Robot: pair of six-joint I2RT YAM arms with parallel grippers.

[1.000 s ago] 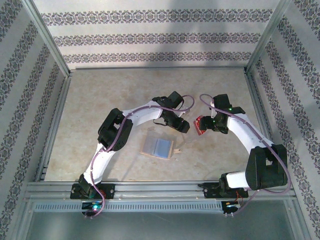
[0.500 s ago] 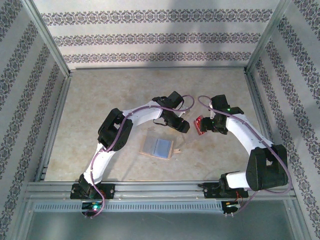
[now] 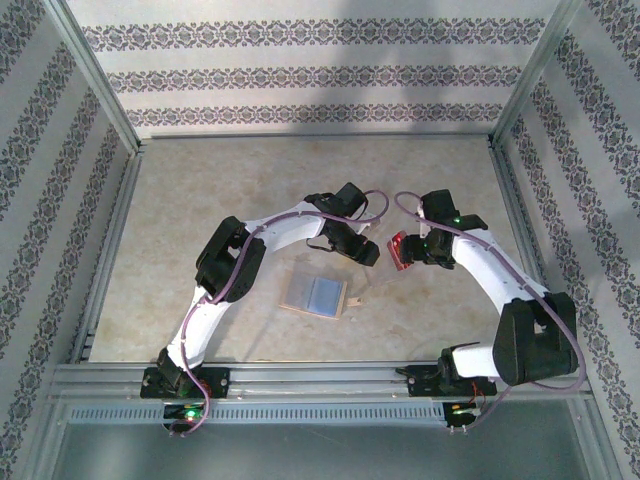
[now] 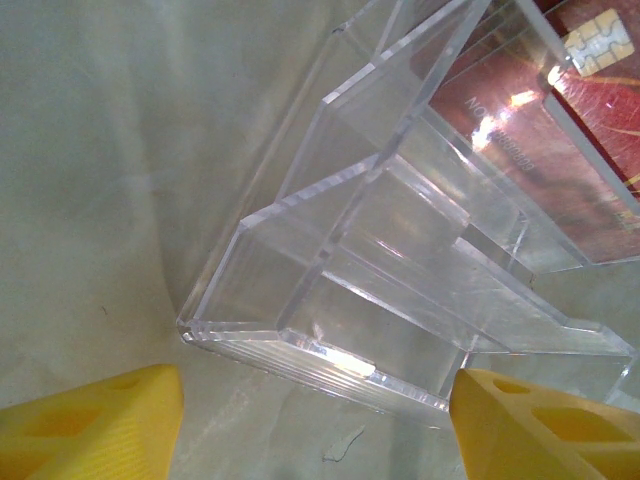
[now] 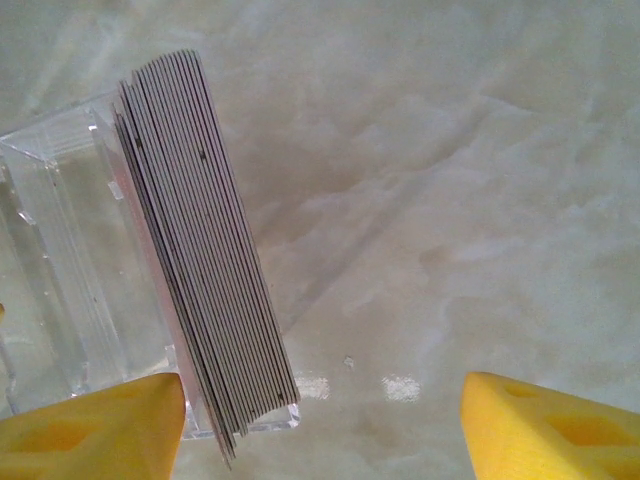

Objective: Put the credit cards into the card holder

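Note:
A stack of credit cards (image 5: 200,250) stands on edge in a clear acrylic stand (image 4: 400,250). The front card (image 4: 560,130) is red with a chip. From above, the red cards (image 3: 400,250) sit between the two grippers. My left gripper (image 4: 315,430) is open, its yellow fingertips (image 4: 90,420) flanking the stand's near edge. My right gripper (image 5: 320,420) is open too, and the card stack rises just inside its left finger (image 5: 90,425). The tan card holder (image 3: 318,295) lies open and flat on the table, its grey-lilac pocket up, near the left arm's elbow.
The clear stand (image 5: 60,250) has stepped slots in front of the cards. Metal frame rails (image 3: 300,375) run along the table's near edge, and patterned walls (image 3: 300,75) close in the back and sides. Bare table (image 3: 200,200) lies left of the arms.
My right wrist has crept slightly left toward the cards and its jaws have narrowed a little. The left arm and the card holder have not moved.

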